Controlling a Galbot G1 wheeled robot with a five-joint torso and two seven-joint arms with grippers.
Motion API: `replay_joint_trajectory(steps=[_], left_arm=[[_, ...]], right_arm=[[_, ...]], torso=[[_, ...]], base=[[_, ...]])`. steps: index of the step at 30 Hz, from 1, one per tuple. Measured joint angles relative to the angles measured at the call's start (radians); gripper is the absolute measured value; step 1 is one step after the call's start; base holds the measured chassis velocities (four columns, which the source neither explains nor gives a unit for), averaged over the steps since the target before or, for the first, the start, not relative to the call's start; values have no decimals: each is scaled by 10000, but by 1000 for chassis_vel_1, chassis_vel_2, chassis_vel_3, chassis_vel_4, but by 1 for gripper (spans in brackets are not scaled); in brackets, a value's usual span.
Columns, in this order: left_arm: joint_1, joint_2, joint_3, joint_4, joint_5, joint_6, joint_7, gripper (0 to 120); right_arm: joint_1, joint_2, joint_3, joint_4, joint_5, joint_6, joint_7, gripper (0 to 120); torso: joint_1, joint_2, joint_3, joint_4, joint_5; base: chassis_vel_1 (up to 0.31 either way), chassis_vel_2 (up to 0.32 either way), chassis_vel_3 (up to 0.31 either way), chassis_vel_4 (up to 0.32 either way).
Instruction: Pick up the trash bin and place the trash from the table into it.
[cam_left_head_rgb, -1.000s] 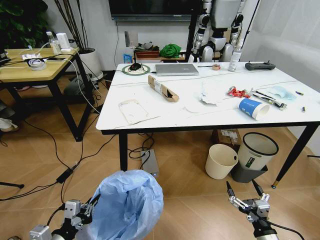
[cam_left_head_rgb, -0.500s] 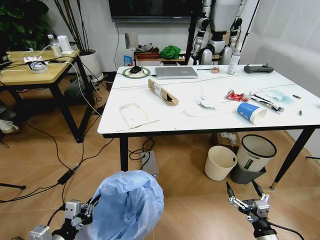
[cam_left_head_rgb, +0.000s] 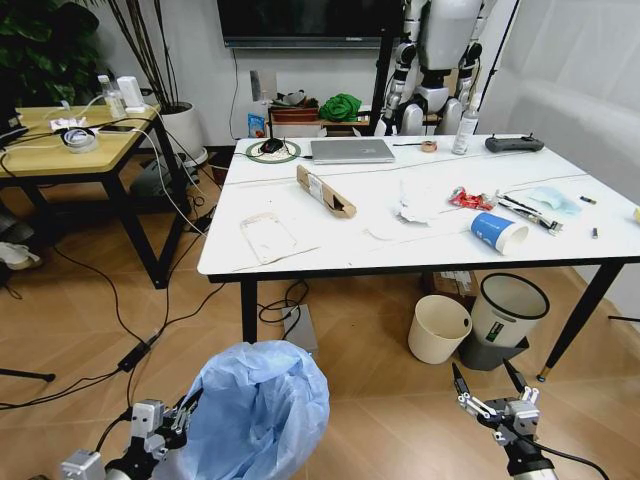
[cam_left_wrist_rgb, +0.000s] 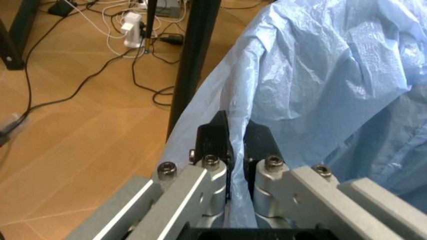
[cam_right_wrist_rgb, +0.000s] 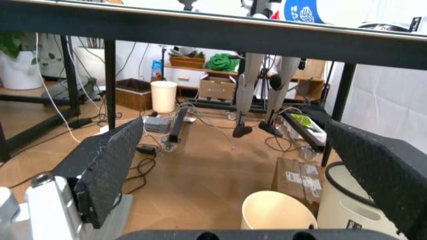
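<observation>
A room with a wooden floor holds a large white tabletop (cam_left_head_rgb: 300, 262) on thin black legs, standing ahead of the robot. On the tabletop lies the trash: a brown cardboard box (cam_left_head_rgb: 325, 191) toward its left half, crumpled white tissues (cam_left_head_rgb: 415, 205) near the middle, a red wrapper (cam_left_head_rgb: 468, 198) just right of the tissues, a blue paper cup (cam_left_head_rgb: 497, 232) tipped on its side near the front edge, and a light-blue mask (cam_left_head_rgb: 553, 198) toward the right end. A silver laptop (cam_left_head_rgb: 352, 150) and a black controller (cam_left_head_rgb: 514, 144) sit along the far edge of the tabletop. Under the tabletop's right end stand a cream bucket (cam_left_head_rgb: 438, 328) and, just beside it, a white bin with a black rim (cam_left_head_rgb: 507, 309). A smaller wooden-topped table (cam_left_head_rgb: 60, 150) stands to the left of the tabletop. The trash bin (cam_left_head_rgb: 257, 412), lined with a crinkled light-blue bag that puffs over its rim, is in front of the tabletop, low and close to the robot on its left side. The left gripper (cam_left_wrist_rgb: 234, 141) is clenched on a fold of the bin's blue bag, its two black fingers pinching the plastic between them. The right gripper (cam_left_head_rgb: 489, 380) hangs released and holding nothing, fingers spread apart, low in front of the tabletop's right end, well apart from the trash bin.
</observation>
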Motion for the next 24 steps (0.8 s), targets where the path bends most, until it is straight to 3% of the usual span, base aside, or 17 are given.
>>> replay_joint_trajectory(steps=[24], left_arm=[[-4,4,-20,23,-11,7,-5,0]], right_arm=[[2,0,0,1,-16,1,7,100]], torso=[[493,1155,666,0,-1]], base=[[0,0,0,0]])
